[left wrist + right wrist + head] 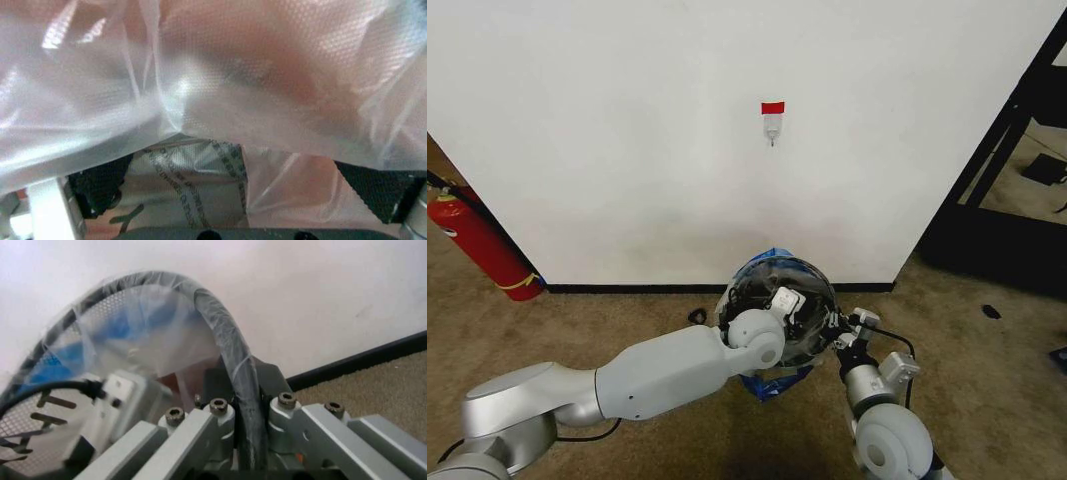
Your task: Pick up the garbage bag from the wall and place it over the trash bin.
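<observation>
Sitting on the carpet right by the wall (627, 130), the trash bin (812, 340) already had the garbage bag (772, 262) draped over it, thin plastic stretched across the rim with a blue bit poking out at 6 o'clock near the floor. The left gripper (787, 300) was down inside the bin's mouth, and the left wrist view showed crinkly bag plastic (220, 90) with printed lettering; its dark fingertips (100, 185) sat well apart with plastic sagging between them, so spread. The right gripper (847, 335) was at the bin's 3 o'clock edge, and in the right wrist view (243, 440) it was pressed together on the bag-wrapped rim (220, 325). The hook (772, 128) under the red tape (772, 107) was at 12 o'clock on the wall. A fire extinguisher (477, 245) stood at about 9 o'clock.
</observation>
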Controlling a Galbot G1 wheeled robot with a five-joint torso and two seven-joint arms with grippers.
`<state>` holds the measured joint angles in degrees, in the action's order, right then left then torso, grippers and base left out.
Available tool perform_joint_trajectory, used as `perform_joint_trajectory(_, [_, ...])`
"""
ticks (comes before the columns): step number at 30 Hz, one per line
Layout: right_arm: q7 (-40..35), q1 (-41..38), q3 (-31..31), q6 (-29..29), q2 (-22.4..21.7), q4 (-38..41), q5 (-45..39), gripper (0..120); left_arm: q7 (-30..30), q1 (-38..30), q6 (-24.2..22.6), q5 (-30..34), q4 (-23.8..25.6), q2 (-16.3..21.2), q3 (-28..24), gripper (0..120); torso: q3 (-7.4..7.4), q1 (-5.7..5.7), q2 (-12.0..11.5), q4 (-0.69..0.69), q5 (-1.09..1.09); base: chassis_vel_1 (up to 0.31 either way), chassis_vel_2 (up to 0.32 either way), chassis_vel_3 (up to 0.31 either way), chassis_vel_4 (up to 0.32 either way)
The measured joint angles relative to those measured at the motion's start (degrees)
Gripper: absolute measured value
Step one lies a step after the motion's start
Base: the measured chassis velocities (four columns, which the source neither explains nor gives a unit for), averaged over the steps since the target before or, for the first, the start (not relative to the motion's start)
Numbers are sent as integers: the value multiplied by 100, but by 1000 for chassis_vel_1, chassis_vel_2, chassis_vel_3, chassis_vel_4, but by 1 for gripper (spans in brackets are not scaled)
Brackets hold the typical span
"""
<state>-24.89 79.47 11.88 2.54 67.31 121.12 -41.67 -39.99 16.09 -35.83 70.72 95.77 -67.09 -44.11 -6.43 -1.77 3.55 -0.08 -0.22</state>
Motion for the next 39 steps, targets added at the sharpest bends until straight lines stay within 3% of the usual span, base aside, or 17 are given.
perform_joint_trajectory(9, [-8,-34,12,-5,16,-49,0,0,-111,3,-108,277,496,333,211,99,0,0,-1,0,0,0,0,0,0])
perform_joint_trajectory(15, [-7,-86,5,-5,57,-119,1,0,-206,7,-225,407,918,823,363,100,0,1,-1,1,0,0,0,0,0])
perform_joint_trajectory(26, [-62,-202,-33,-7,207,-281,-21,0,-172,-50,-132,750,1366,1002,598,100,0,1,-1,0,1,0,0,0,0])
perform_joint_trajectory(32, [-104,-182,-18,2,244,-283,-30,0,-167,53,-183,826,1421,1008,580,90,0,1,-1,0,0,0,0,0,0])
perform_joint_trajectory(39, [-118,-143,31,3,257,-284,-32,0,-186,48,-214,1190,1806,1219,908,62,0,1,-1,-1,0,0,0,0,0])
